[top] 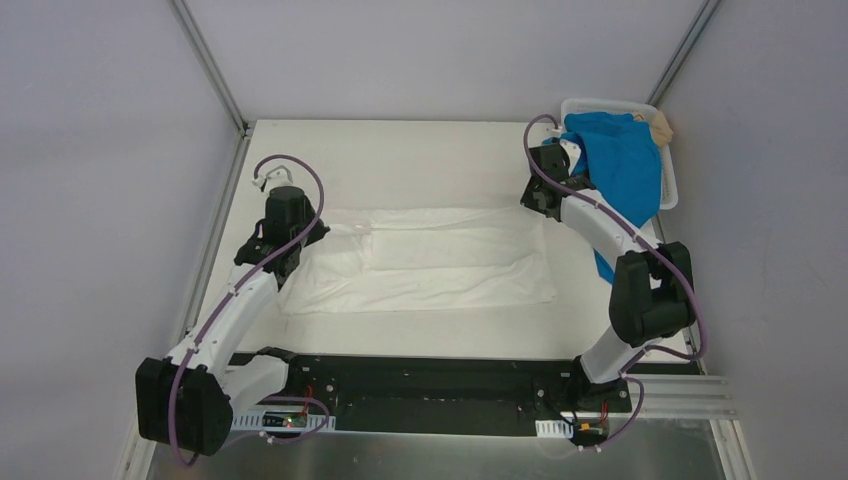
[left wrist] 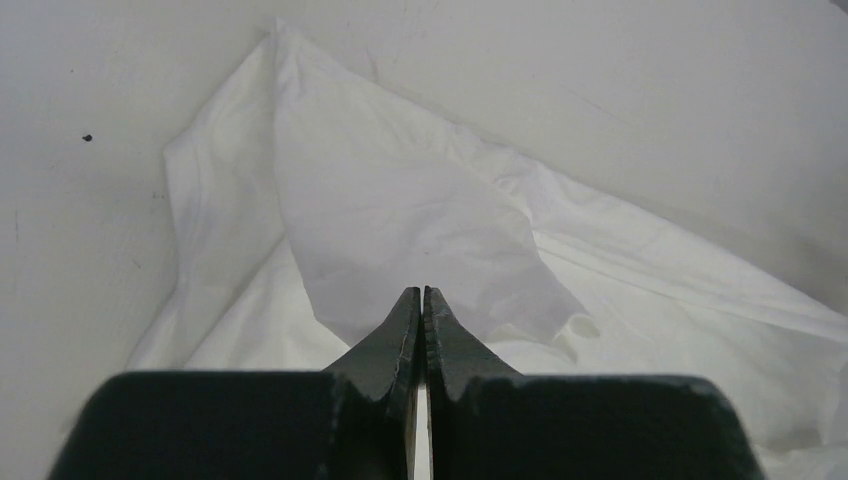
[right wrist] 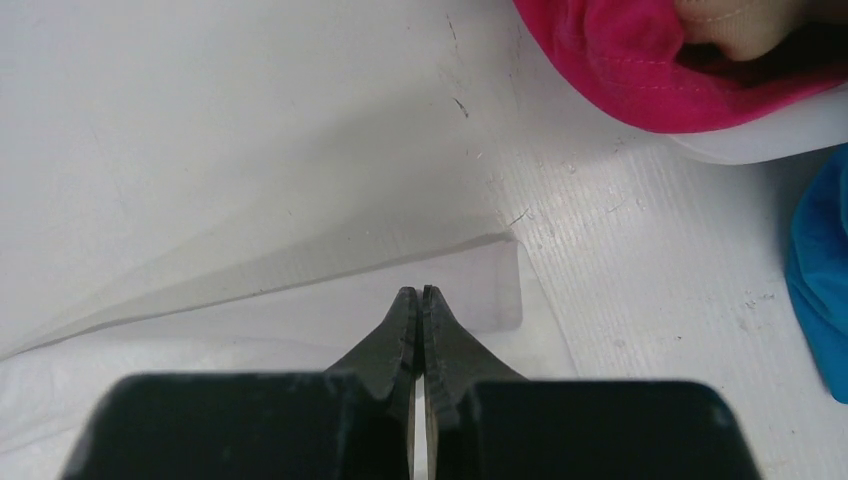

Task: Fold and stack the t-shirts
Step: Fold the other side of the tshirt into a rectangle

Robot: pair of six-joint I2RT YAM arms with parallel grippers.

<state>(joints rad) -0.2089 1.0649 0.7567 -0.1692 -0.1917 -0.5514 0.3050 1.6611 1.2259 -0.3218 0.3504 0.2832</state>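
Two arms are seen reaching over a white table (top: 400, 160), on which a white t-shirt (top: 440, 260) is spread flat across the middle, its long side running left to right. The shirt is partly folded, a narrower upper layer lying over a wider lower one.

The left arm (top: 235, 300) is extended from its base at the near left edge, angled up and inward, with its wrist held over the shirt's left end. In the left wrist view the left gripper (left wrist: 422, 292) is shown closed, its two dark fingers pressed together, their tips poised over a folded flap of the white cloth. No cloth is seen caught between the fingers, though whether the tips touch the fabric cannot be told.

The right arm (top: 640, 290) is bent sharply at the elbow near the table's right edge, its forearm stretched back toward the far left, where the wrist is held just beside the shirt's far right corner. The right gripper (right wrist: 421, 290) is likewise closed and nothing is held in it; bare table is seen beyond its tips.

A white basket (top: 600, 103) is placed at the far right corner. A blue t-shirt (top: 625, 165) is draped over its near rim and trails down along the table's right side. A tan t-shirt (top: 660, 128) is glimpsed at the basket's right end, and in the right wrist view a pink t-shirt (right wrist: 620, 60) is seen bunched against it.
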